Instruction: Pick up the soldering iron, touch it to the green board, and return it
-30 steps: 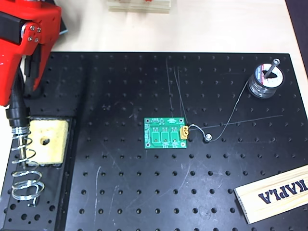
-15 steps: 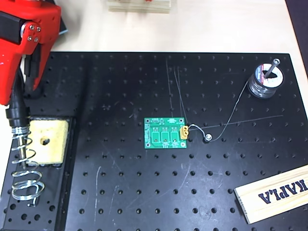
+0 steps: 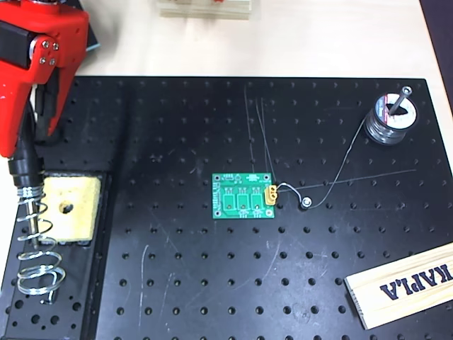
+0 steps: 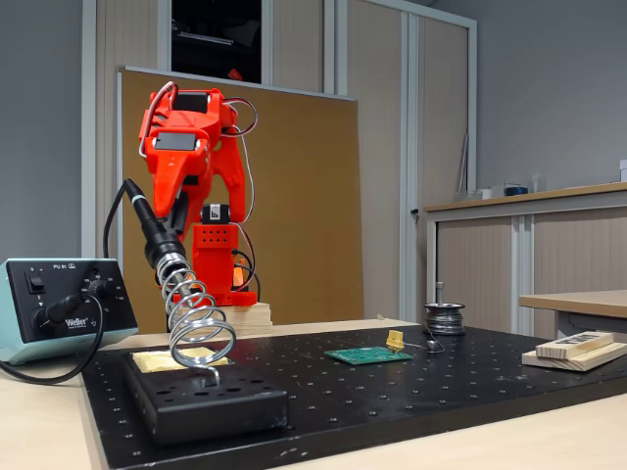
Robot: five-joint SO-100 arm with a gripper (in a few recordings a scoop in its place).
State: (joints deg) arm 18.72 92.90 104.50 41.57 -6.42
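- Overhead view: the red plastic two-finger gripper sits at the top left corner, over the edge of the matte black perforated metal breadboard with its regular grid of round holes.
- The slim black pencil-shaped soldering iron rests in the silver wire coil spring stand, its flared collar at the coil's upper mouth and its handle running up under the red gripper. Whether the fingers clamp the handle or merely lie beside it cannot be told here.
- Just right of the coil lies a flat yellow sponge with a round hole, held in a black tray.
- The small square green circuit board lies flat near the middle of the breadboard, well apart from the iron; it bears white markings, three rectangular pads and a yellow connector on its right edge.
- A thin silver wire curves from that connector side up to a shiny spool of solder at the upper right.
- A pale wooden plank printed with dark letters lies tilted at the lower right corner.
- Fixed view: the glossy red arm stands upright behind the stand, its gripper pointing down toward the iron's tilted handle; the finger gap is hidden, so the grip stays unclear.
- The coil stand rises from a black block; a pale blue-green box-shaped soldering station sits at the left, joined by a black cable.
- The green board lies flat further right.
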